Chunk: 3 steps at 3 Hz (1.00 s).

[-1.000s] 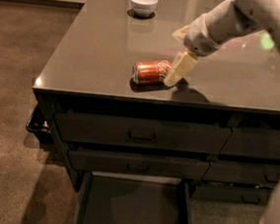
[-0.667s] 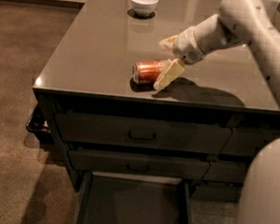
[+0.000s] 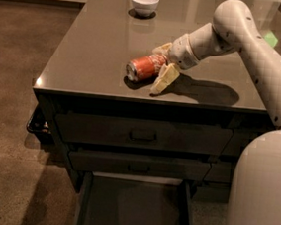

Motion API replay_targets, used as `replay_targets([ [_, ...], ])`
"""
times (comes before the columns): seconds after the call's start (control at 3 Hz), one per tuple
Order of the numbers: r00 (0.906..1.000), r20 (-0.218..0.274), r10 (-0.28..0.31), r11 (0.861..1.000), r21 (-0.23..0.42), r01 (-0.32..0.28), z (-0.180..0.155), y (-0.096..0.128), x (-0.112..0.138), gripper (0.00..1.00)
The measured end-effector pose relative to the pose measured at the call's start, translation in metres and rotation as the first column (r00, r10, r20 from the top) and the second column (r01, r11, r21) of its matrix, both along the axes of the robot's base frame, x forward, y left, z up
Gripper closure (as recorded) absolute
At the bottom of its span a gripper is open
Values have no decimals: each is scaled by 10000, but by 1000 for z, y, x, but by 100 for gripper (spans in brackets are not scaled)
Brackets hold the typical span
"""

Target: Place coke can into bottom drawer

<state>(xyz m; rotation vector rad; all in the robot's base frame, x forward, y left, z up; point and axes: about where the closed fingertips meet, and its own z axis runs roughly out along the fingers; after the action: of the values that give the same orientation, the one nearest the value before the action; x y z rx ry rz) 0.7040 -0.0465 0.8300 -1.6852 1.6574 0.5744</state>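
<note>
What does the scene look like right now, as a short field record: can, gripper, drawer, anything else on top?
coke can: lying on its side on the cabinet top, near the front edge
gripper: at the can's right end, low over the top
bottom drawer: pulled out, can not inside
white bowl: upright at the far edge, apart from the can
task state: can not yet lifted

Gripper (image 3: 158, 69) astride coke can (image 3: 140, 68), on countertop (image 3: 94, 45)

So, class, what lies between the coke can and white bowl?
Only bare countertop separates coke can and white bowl in the camera view; the gripper is at the can's right end.
</note>
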Motion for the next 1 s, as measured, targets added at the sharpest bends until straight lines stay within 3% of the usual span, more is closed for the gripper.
replay_targets([
  [1.0,10000,-1,1,10000,0,-1,0,0,0,81],
])
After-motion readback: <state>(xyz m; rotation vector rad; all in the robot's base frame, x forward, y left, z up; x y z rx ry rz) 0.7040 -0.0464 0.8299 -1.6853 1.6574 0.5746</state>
